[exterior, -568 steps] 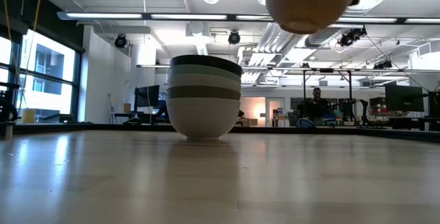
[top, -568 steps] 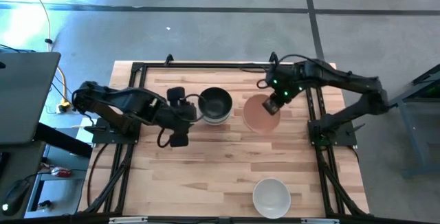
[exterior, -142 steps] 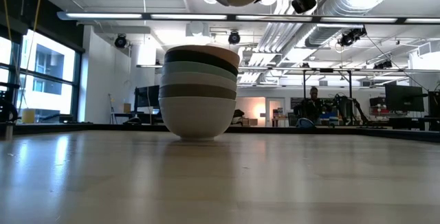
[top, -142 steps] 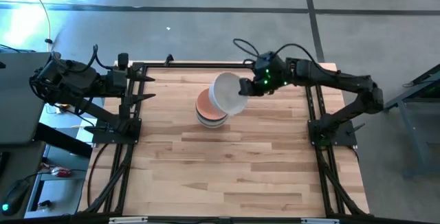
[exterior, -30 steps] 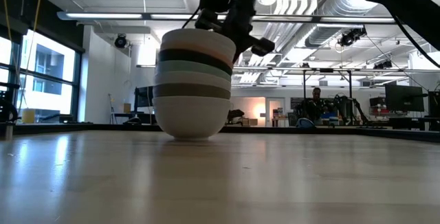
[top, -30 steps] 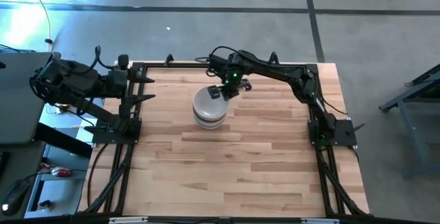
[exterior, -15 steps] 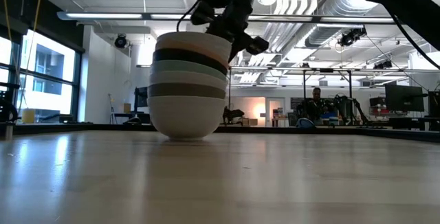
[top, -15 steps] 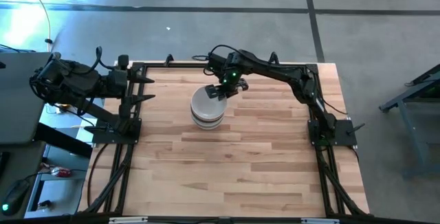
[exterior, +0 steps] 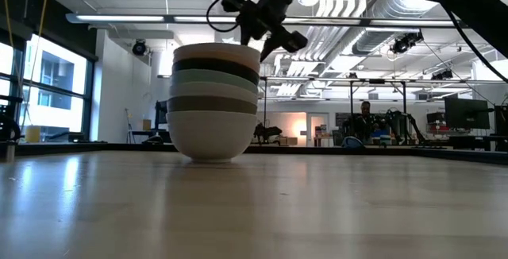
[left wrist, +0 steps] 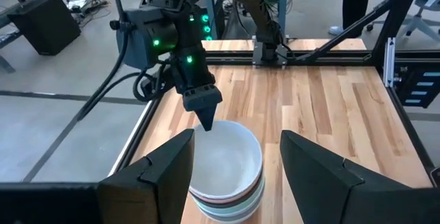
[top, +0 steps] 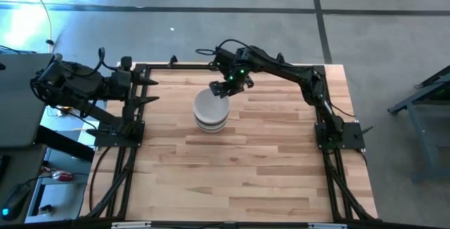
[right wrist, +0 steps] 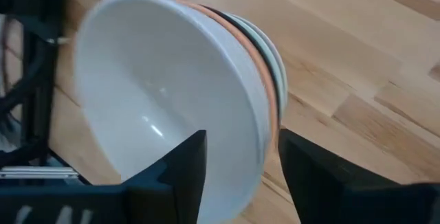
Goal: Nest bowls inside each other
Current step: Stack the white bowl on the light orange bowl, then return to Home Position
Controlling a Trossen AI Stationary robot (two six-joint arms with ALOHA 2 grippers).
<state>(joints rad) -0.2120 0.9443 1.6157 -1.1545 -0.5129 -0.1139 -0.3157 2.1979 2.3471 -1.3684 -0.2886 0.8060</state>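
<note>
Stack of nested bowls (top: pixel 210 111) sitting on the desk (top: pixel 267 166) toward its far edge, white bowl (left wrist: pixel 226 152) lying on top, right gripper (top: pixel 223 90) hovering released just above the stack's far rim, touching nothing, left gripper (top: pixel 144 90) waiting, unclenched, at the desk's left edge

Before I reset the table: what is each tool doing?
Left tool: open, empty, parked at the left edge.
Right tool: open, empty, above the stack of round smooth bowls.

One stack of bowls (top: pixel 210 110), two arms
</note>
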